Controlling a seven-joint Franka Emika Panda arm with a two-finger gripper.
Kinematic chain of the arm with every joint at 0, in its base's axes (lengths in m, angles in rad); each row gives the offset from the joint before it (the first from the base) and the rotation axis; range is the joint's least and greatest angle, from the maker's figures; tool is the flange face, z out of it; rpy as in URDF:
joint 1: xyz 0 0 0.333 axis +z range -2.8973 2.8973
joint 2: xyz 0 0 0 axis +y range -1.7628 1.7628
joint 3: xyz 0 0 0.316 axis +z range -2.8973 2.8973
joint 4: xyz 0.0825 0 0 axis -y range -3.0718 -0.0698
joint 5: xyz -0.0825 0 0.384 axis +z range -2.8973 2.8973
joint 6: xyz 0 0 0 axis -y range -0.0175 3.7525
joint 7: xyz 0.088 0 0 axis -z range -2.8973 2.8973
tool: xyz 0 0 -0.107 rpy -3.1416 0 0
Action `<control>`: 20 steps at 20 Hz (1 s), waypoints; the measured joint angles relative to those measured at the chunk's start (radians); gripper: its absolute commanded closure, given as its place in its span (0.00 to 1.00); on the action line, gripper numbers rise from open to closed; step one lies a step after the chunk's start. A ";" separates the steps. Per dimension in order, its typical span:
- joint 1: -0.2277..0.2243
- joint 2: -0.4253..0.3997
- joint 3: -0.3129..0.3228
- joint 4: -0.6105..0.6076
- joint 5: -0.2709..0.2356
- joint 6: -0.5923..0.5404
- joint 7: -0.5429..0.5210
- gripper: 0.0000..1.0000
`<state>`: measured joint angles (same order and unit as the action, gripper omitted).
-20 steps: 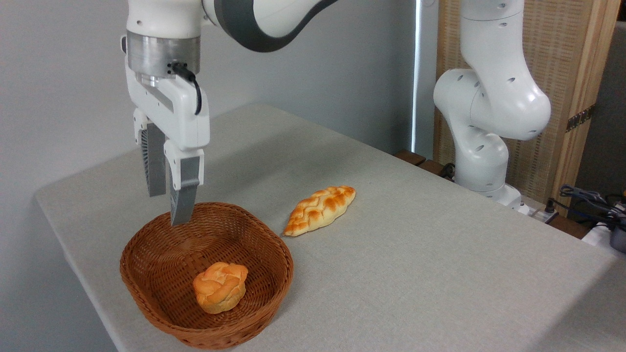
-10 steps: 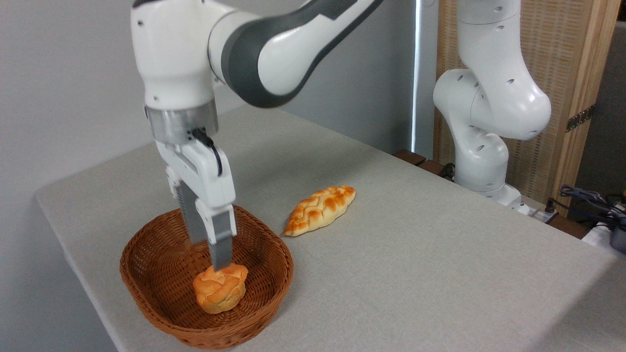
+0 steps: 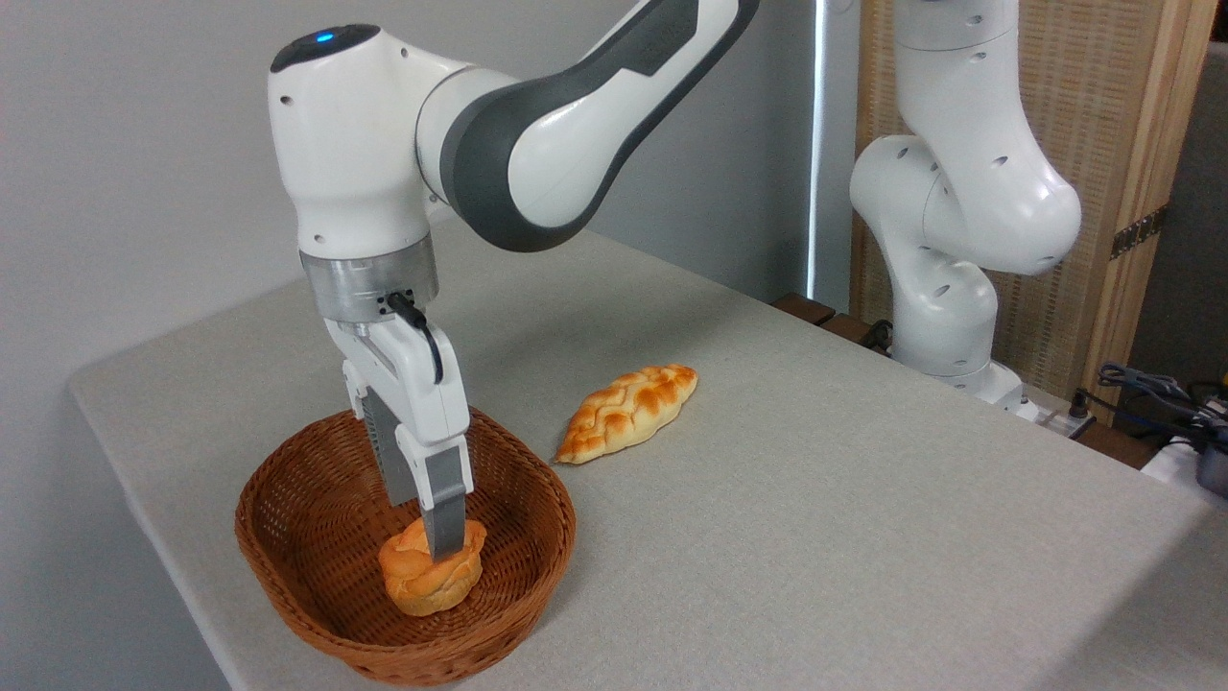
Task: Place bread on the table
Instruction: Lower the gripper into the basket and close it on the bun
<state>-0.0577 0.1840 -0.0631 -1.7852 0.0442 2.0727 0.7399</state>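
The bread, a small golden-orange bun with a lumpy top, lies in the front of a brown wicker basket on the table. My gripper points down into the basket and is open. Its fingers straddle the bun: the near finger crosses the bun's front top, and the far finger's tip shows just above the bun's back edge. Whether the pads touch the bun is not clear.
A braided leaf-shaped loaf lies on the cloth to the right of the basket. The arm's white base stands at the table's far right edge, with cables beyond it. The basket sits near the front left table edge.
The gripper has come down from above the basket's back rim and forward to the bun, its fingers now around it. The bun and the loaf have not moved.
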 measured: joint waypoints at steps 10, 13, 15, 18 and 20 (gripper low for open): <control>0.000 0.025 0.000 -0.002 0.001 0.039 0.043 0.00; 0.000 0.026 0.000 -0.007 0.001 0.039 0.049 0.00; 0.000 0.027 0.000 -0.013 0.001 0.039 0.051 0.15; 0.000 0.031 0.000 -0.017 0.001 0.039 0.051 0.44; 0.000 0.034 0.000 -0.021 0.001 0.039 0.055 0.57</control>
<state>-0.0577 0.2177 -0.0631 -1.8059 0.0456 2.1116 0.7944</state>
